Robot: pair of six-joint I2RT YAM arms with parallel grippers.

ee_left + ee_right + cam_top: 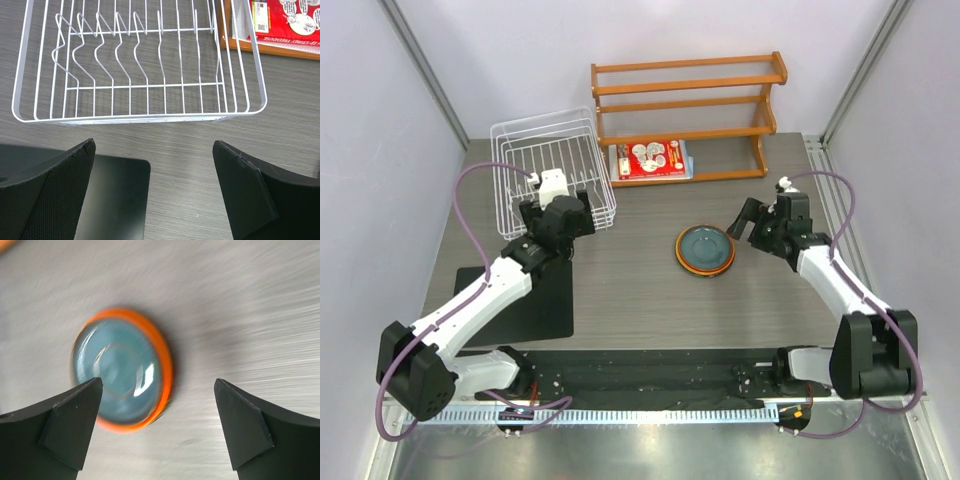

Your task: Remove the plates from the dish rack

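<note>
The white wire dish rack (555, 165) stands at the back left, and no plate stands in its slots (150, 118). The plates lie stacked at the table's middle (706, 248), a dark teal plate (117, 372) on top of an orange plate (166, 365). My right gripper (745, 218) hovers open just right of the stack, with nothing between its fingers (157, 382). My left gripper (580, 213) stands open in front of the rack's near rim, over bare table (154, 145).
A black mat (520, 300) lies on the table near the left arm, its corner under my left finger (115, 200). An orange-brown wooden shelf (690, 100) stands at the back, with a red-and-white packet (652, 160) on its lowest level.
</note>
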